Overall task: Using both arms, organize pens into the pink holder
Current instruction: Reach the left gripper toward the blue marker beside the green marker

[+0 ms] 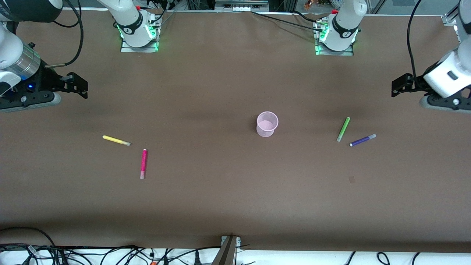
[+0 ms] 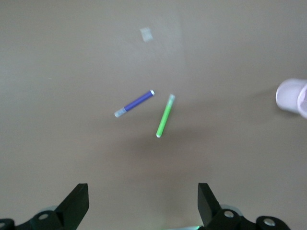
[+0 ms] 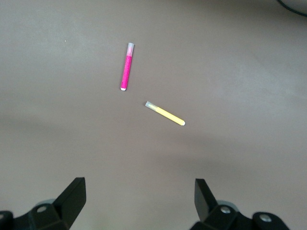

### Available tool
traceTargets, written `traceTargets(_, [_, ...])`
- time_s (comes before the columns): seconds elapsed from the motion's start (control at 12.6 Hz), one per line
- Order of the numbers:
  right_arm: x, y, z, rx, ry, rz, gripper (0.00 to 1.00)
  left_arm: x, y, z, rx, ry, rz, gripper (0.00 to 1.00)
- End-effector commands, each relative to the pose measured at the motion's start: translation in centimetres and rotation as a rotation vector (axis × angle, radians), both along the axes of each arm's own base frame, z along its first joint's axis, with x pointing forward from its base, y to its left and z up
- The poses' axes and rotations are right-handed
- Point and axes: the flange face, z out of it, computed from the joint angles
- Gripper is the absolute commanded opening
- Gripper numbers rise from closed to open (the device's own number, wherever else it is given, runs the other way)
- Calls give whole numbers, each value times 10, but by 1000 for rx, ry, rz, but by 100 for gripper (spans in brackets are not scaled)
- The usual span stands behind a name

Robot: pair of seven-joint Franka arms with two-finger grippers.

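Front view: translucent pale-pink plastic cup [image 1: 267, 124] stands upright mid-table, empty; all four pens lie flat.

Left wrist view: left gripper [image 2: 143, 203], fingers wide apart, empty, over slim purple marker [image 2: 135, 103] and light green marker [image 2: 164, 116].

Right wrist view: right gripper [image 3: 140, 200], equally spread, empty, over yellow marker [image 3: 165, 113] and magenta-pink marker [image 3: 126, 66].

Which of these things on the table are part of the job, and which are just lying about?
Part of the job: yellow pen, pink pen, green pen, purple pen, pink holder.
Lying about: small scrap on the brown table; loose cables along its edge.
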Motion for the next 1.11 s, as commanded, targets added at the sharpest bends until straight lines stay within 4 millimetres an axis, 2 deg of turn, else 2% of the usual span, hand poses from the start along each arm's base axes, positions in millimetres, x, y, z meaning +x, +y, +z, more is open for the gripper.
traceTargets(0.0, [2, -6, 2, 17, -2, -14, 100, 19, 4, -35, -48, 57, -178, 100])
traceTargets(0.16, [4, -16, -2, 20, 3, -29, 100, 39, 16, -74, -67, 57, -275, 100])
traceTargets(0.32, [6, -18, -4, 24, 8, -31, 100, 55, 21, -100, -80, 41, -420, 100])
traceTargets(0.4, [4, -12, -4, 27, 10, -19, 100, 61, 28, -119, -96, 48, -489, 100])
traceTargets(0.64, [3, -5, 5, 27, -4, -1, 100, 77, 49, -193, -132, 28, -721, 100])
traceTargets(0.8, [2, 9, 16, 19, -26, 24, 100, 70, 50, -249, -118, 7, -754, 100])
traceTargets(1.03, [3, 14, 18, 26, -34, 26, 100, 50, 42, -309, -44, -45, -843, 100])
